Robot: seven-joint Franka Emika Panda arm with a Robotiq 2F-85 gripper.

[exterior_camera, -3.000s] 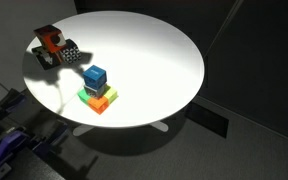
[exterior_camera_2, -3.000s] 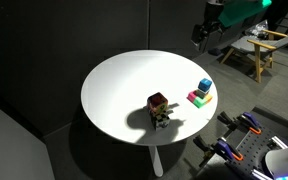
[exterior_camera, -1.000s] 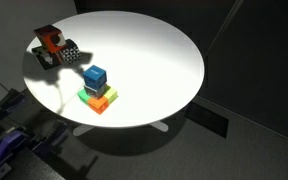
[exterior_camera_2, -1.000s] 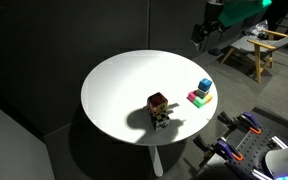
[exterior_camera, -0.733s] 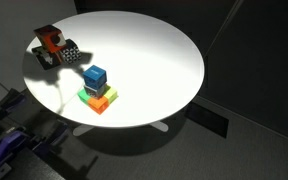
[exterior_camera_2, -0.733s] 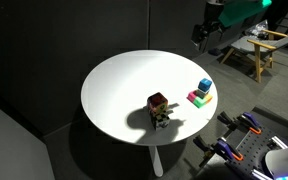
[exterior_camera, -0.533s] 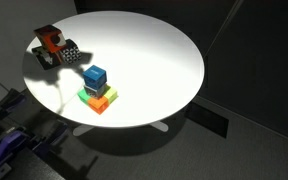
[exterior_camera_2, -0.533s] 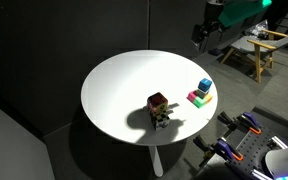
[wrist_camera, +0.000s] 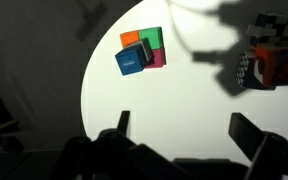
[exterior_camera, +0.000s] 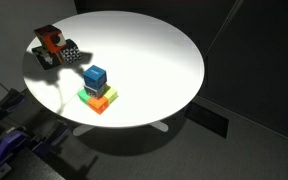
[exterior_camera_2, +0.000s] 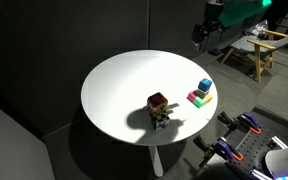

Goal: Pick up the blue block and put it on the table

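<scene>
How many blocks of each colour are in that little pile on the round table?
Blue block: 1
Green blocks: 2
Orange block: 1
Pink block: 1
Grey block: 1
Total: 6 blocks showing.

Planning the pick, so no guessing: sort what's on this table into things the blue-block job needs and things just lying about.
Belongs to the job:
blue block, top of the stack
table
gripper, open, well clear of the stack

Just lying about:
grey block, green blocks and orange block, below the blue one
orange-and-black toy
</scene>
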